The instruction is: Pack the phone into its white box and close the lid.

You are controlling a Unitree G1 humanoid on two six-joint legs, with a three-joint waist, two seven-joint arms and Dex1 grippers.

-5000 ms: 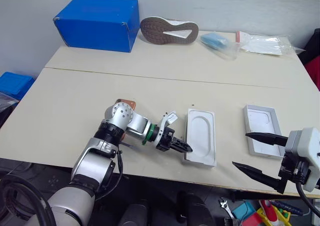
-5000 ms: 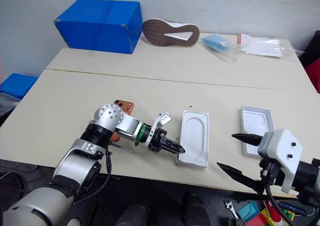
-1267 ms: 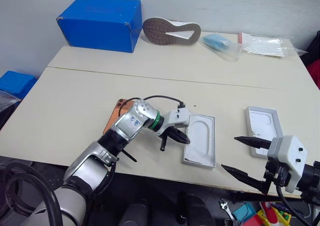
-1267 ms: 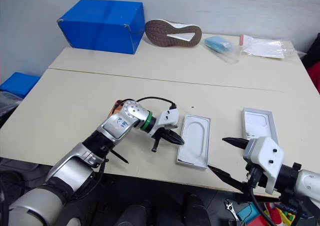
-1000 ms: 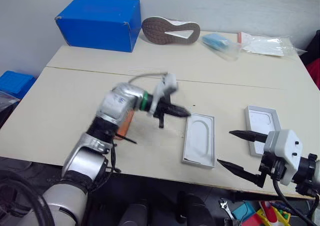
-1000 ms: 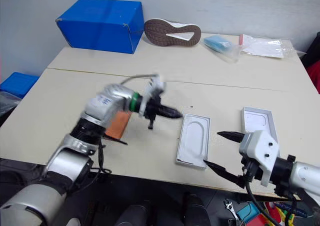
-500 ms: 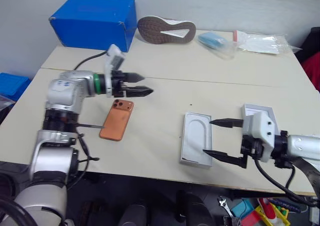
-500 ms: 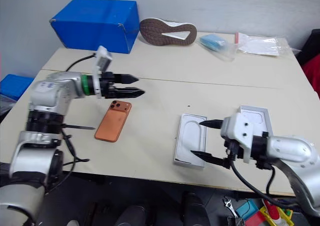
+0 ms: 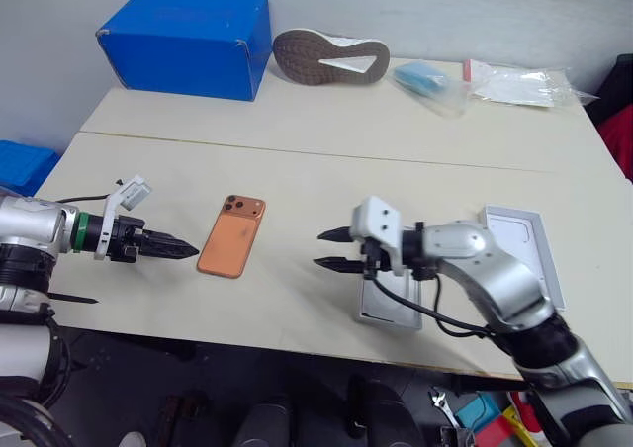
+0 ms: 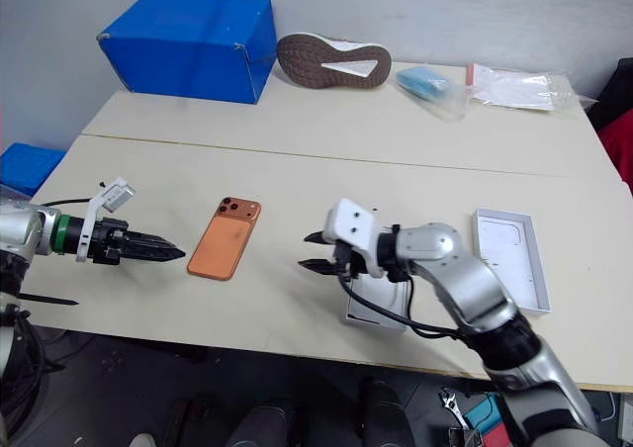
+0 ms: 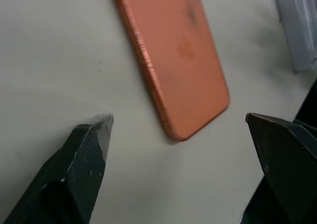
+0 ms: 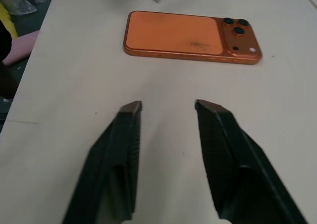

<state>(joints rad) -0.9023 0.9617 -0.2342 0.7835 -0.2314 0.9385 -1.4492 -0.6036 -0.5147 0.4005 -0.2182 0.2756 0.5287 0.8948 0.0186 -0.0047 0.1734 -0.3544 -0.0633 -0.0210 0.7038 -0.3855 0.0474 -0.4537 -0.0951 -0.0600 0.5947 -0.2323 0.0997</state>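
The phone [image 9: 231,234] is seen lying flat, back up, on the table [image 9: 297,170], left of centre in the head views, with its lens cluster at the upper end and its long axis running from upper right to lower left, slightly tilted. It is held by nothing and is not yet in any tray. The left gripper [image 9: 183,252] is placed at the left of the frame, pointing right at the phone's lower left edge; its fingers are spread wide, as is clear in the left wrist view, where the phone's lower corner lies between and beyond the tips. The right gripper [image 9: 331,249] is placed right of the phone, pointing left at its long side, the fingers set moderately apart and empty; in the right wrist view the phone lies crosswise ahead of the tips, apart from them. The left gripper is judged slightly nearer. An insert tray [image 9: 381,304] is partly hidden under the right arm at lower centre. The lid [image 10: 509,259] is seen further right, open side up. A pickup across the phone's short width is judged the likely step.
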